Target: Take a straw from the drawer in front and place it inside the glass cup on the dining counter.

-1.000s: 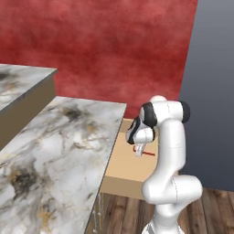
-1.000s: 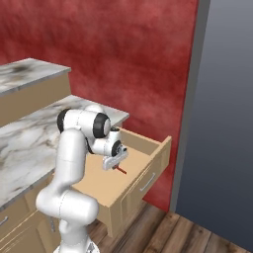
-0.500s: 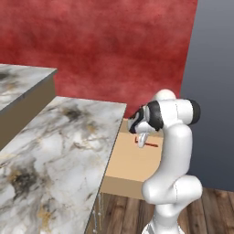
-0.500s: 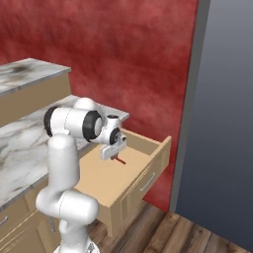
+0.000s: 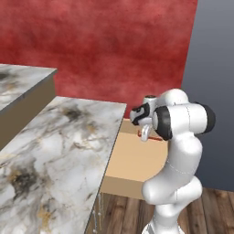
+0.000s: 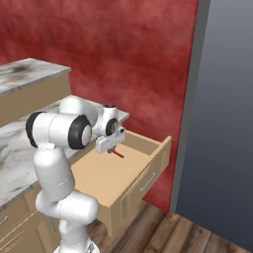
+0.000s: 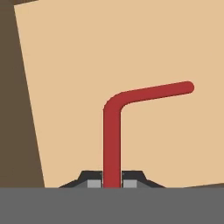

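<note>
Red textured wall behind, grey panel at right, marble tabletop [image 5: 59, 151] running alongside the open drawer [image 6: 111, 175]. End effector [image 6: 109, 143] clenched on the straw [image 7: 113, 131] — seen held above the tan drawer floor, bent red tip angling off to one side in the hand view. Straw [image 6: 117, 154] also glimpsed as a short red sliver just below the end effector [image 5: 144, 132] in both base views, seemingly clear of the drawer floor. Step in hand judged as the lift-out: best done by rising straight up, keeping the grip firm and low on the stem so the thin straw neither slips nor swings, and clearing the drawer's front wall before turning away. Glass cup not made out; contact with the finger pads mostly cut off at the hand view's bottom edge — exact hold hard to confirm.
</note>
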Tool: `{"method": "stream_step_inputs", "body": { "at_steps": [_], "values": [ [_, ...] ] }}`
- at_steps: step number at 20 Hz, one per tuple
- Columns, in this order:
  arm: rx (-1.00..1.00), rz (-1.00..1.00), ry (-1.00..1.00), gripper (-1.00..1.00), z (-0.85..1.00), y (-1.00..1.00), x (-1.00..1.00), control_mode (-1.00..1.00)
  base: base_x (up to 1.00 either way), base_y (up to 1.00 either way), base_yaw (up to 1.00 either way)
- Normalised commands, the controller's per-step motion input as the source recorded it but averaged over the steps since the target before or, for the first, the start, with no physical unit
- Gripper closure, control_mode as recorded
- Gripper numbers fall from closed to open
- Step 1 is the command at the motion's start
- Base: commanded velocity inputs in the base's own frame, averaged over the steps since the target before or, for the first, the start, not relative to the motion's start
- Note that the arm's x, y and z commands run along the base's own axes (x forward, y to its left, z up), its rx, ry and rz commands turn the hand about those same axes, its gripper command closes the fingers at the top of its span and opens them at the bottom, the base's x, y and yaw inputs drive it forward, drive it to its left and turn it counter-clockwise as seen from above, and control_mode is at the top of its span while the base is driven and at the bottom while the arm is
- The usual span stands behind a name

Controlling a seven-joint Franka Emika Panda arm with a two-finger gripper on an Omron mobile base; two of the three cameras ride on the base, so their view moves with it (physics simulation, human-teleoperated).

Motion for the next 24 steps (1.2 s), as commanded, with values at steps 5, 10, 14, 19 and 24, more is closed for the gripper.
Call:
{"method": "stream_step_inputs", "body": {
  "at_steps": [5, 10, 14, 19, 24],
  "values": [
    [0.0, 0.0, 0.0, 1.0, 0.59, 0.0, -0.34, -1.0, 0.0, 0.0, 0.0],
    [0.0, 0.0, 0.0, 1.0, 0.56, 0.0, -0.32, -1.0, 0.0, 0.0, 0.0],
    [0.0, 0.0, 0.0, 1.0, 0.5, 0.0, -0.28, -1.0, 0.0, 0.0, 0.0],
    [0.0, 0.0, -0.01, 1.0, 0.48, 0.0, -0.29, -1.0, 0.0, 0.0, 0.0],
    [0.0, -0.01, -0.06, 1.0, 0.51, 0.0, -0.37, -1.0, 0.0, 0.0, 0.0]
  ]
}}
